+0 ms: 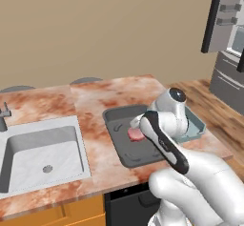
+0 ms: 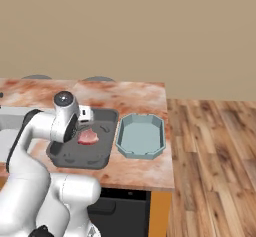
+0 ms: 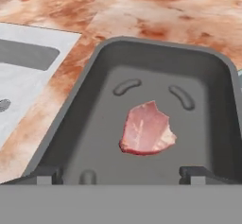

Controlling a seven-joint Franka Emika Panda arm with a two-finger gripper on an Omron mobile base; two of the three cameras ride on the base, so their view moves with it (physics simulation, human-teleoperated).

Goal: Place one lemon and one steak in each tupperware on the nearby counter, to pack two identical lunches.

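One steak [image 3: 146, 129], a pink-red slab with pale marbling, lies flat on the floor of the dark grey rectangular tupperware [image 3: 94, 105]. My gripper [image 3: 120, 175] hangs just above the near end of that container, open, with nothing between its fingertips [image 3: 45, 176]. From the base, the steak [image 1: 135, 134] shows beside my hand inside the dark tupperware [image 1: 119, 118]. The pale teal octagonal tupperware [image 2: 141, 136] stands empty just right of the dark tupperware [image 2: 80, 153] with its steak [image 2: 88, 137]. Both rest on the marbled counter [image 2: 140, 93]. The lemon is out of view.
A white-grey sink [image 1: 43, 148] is set into the counter [image 1: 95, 101] left of the dark container. The counter ends just right of the teal tupperware [image 1: 196, 127], with wooden floor [image 2: 215, 146] beyond. A fridge [image 1: 228, 29] stands at the far right.
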